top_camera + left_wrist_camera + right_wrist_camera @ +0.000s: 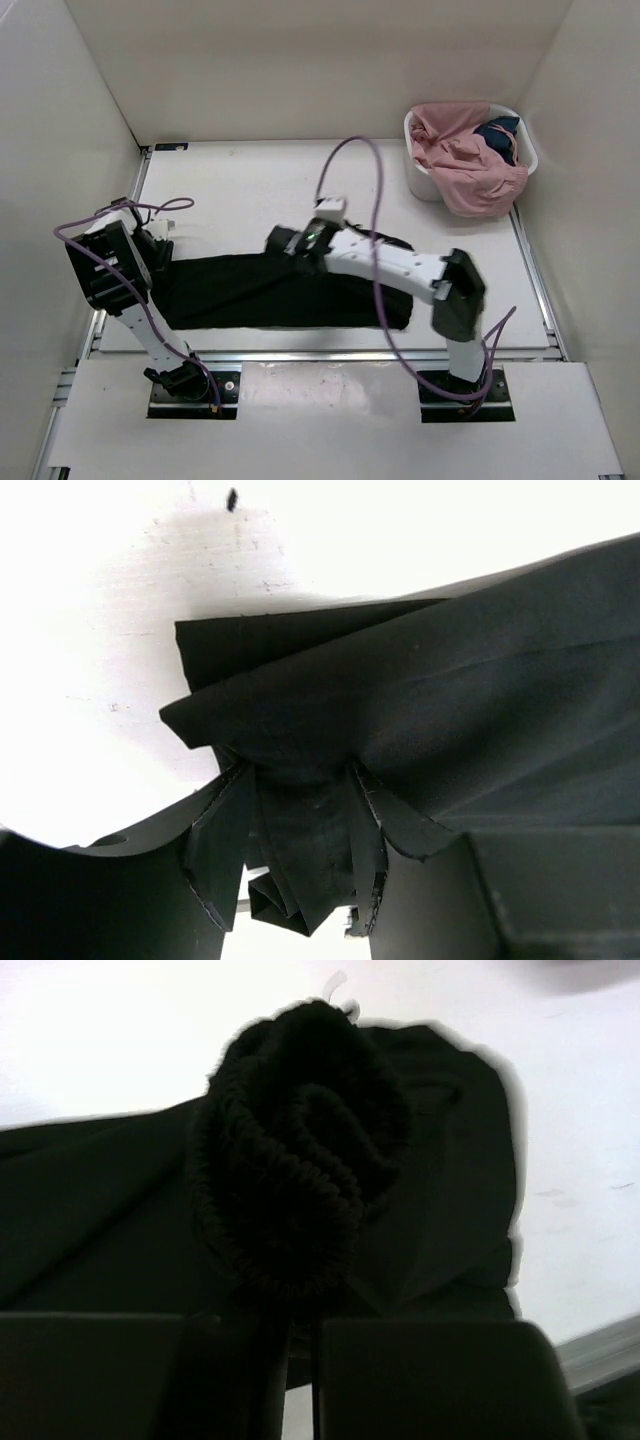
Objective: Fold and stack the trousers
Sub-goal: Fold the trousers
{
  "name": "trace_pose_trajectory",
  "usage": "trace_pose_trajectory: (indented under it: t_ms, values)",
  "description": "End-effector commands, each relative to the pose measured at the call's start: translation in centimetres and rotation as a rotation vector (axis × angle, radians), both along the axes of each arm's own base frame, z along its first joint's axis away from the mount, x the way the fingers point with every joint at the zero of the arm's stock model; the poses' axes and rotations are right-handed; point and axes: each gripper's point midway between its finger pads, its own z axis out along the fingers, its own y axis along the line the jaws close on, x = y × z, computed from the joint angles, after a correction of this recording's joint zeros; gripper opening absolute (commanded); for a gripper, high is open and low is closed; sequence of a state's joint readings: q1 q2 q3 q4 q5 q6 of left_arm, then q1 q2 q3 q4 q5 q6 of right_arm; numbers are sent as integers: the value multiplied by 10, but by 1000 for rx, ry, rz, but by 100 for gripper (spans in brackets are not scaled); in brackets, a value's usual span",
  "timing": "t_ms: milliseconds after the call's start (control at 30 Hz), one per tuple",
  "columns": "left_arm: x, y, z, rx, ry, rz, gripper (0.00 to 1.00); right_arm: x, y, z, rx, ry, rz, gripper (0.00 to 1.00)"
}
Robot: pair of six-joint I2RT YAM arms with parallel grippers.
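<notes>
Standing by the bench (250, 180), I am seeing the trousers (240, 290) lying in a long dark band that is running from the left jaws out past the right jaws. The left arm (110, 270) is reaching in at one end of that band. Its jaws are clamping a gathered tuck of black cloth, which in the left wrist view is bunching between the fingers (225, 840) and spreading beyond their tips in flat layers. The right arm (400, 265) is stretching across above the garment. Its jaws are pinching together on the ribbed elastic waistband (290, 1190), which is curling into a thick roll just ahead of them. Those jaws are sitting over the far edge of the band, about midway along it, with cloth lying on the bench to either side of them and back toward that arm's base.

Judging from the narrow band, the legs are probably already lying one over the other lengthwise. With the waistband gripped near the middle, a crosswise fold is seemingly under way but not finished. Flattening and stacking are not yet done. Well beyond the right jaws, a white basket (425, 180) is holding a pink garment (465, 165) and a dark blue one (500, 135).
</notes>
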State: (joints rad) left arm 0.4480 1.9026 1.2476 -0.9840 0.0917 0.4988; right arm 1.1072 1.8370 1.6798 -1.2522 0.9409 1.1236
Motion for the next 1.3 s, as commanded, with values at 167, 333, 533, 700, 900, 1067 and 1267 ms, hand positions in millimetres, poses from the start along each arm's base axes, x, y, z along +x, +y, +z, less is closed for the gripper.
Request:
trace_pose_trajectory:
  t_ms: [167,333,533,700,900,1067,1267]
  values:
    - [10,-4,-11,21,-54,-9,53,-27,75,-24,57,-34,-60,0]
    - [11,-12,-10,11,-58,-31,53,-35,116,-58,134,29,11,0]
    - [24,-5,0,34,-88,-31,53,-47,157,-81,136,115,197,43]
    - [27,1,5,59,-93,-39,55,-73,200,-56,143,125,494,70]
    - [38,10,21,96,-119,-47,58,-85,216,15,275,17,636,72]
    - [47,17,46,134,-176,-65,60,-73,155,19,295,-26,447,69]
    - [59,21,72,151,-212,-62,62,-35,23,-16,334,86,10,99]
